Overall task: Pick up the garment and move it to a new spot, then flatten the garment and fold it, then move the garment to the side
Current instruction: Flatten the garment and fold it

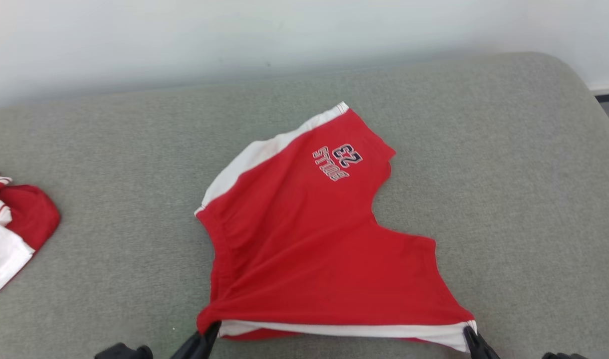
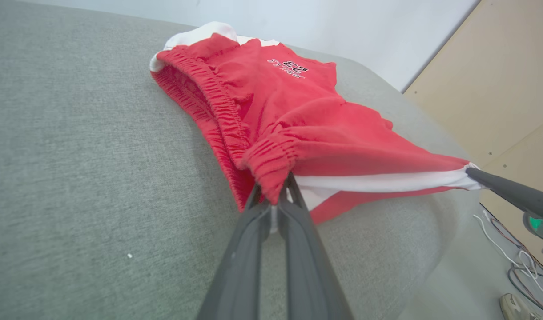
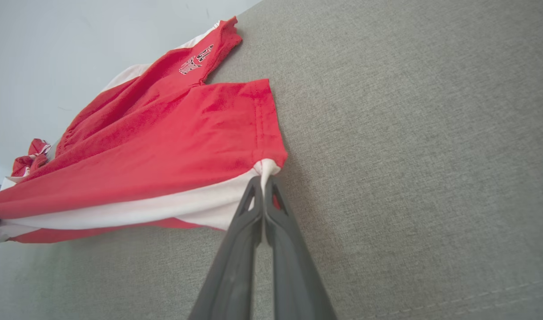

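Observation:
The garment [image 1: 309, 239] is a pair of red shorts with white side stripes and a "23" print, spread over the grey cushioned surface [image 1: 109, 159]. Its near edge is stretched between my two grippers. My left gripper [image 1: 212, 329] is shut on the elastic waistband corner [image 2: 273, 178] at the lower left. At the lower right, my right gripper [image 1: 470, 333] is shut on the white-striped leg hem corner [image 3: 264, 171]. The far leg with the print [image 3: 195, 60] lies flat toward the wall. In the left wrist view the right gripper's [image 2: 471, 173] fingers show pinching the far corner.
Another red and white piece of clothing [image 1: 10, 224] lies bunched at the left edge of the surface. A white wall runs behind. The surface's rounded right edge [image 1: 583, 89] drops to a floor with cables [image 2: 516, 262] and a shoe [image 2: 518, 306].

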Controlling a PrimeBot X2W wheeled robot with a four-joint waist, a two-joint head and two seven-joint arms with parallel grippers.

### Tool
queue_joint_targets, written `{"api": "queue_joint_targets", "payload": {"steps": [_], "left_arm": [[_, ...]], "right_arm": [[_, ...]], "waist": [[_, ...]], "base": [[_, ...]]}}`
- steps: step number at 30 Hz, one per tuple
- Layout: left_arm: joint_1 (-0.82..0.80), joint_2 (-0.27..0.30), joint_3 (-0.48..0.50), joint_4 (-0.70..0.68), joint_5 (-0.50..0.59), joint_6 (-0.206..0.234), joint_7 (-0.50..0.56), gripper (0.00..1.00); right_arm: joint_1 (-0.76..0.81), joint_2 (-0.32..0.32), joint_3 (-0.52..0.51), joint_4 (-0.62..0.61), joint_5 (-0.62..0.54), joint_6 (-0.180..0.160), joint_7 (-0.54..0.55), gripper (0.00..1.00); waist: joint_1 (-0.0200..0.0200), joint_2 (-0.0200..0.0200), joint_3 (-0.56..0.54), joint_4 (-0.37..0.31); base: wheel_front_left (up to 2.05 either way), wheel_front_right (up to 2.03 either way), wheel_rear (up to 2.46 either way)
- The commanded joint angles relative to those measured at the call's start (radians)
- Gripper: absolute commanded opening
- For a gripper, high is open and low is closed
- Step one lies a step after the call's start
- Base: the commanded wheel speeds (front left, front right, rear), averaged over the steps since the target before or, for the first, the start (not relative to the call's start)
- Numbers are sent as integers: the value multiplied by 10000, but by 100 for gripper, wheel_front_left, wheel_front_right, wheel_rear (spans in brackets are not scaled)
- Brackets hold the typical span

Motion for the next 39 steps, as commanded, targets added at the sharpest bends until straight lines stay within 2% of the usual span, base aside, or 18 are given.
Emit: {"api": "queue_joint_targets", "payload": {"steps": [1, 8, 13, 16, 19, 27, 39], "left_arm": [[265, -43, -68, 75, 115, 10, -35, 0], [158, -244, -541, 188, 317, 10, -35, 0], [-274, -411, -955, 34, 378, 11, -35, 0], [-793, -533, -1333, -49, 421, 14, -34, 0], [-1103, -585, -1483, -68, 439, 14, -36, 0], [-2615, -931, -1493, 94, 218, 14, -36, 0], [-5099, -1271, -1604, 1419, -451, 13, -36, 0]], "right_arm": [[354, 123, -278, -236, -136, -23, 168, 0], [334, 379, -1108, -745, -224, -23, 503, 0], [-512, 56, -1798, -914, -218, -23, 813, 0], [-1591, -291, -2056, -677, -130, -23, 1245, 0], [-2227, -369, -2145, -432, -43, -23, 1418, 0], [-5434, -697, -1632, 1444, -527, -23, 1976, 0], [-9627, -615, -989, 5365, -1491, -23, 1511, 0]], "waist": [[1, 1, -282, 292], [1, 1, -417, 563], [1, 1, -467, 843], [1, 1, -325, 1085], [1, 1, -216, 1229], [1, 1, 518, 1893], [1, 1, 1818, 2578]], "base": [[0, 0, 0], [0, 0, 0], [0, 0, 0], [0, 0, 0], [0, 0, 0], [0, 0, 0], [0, 0, 0]]}}
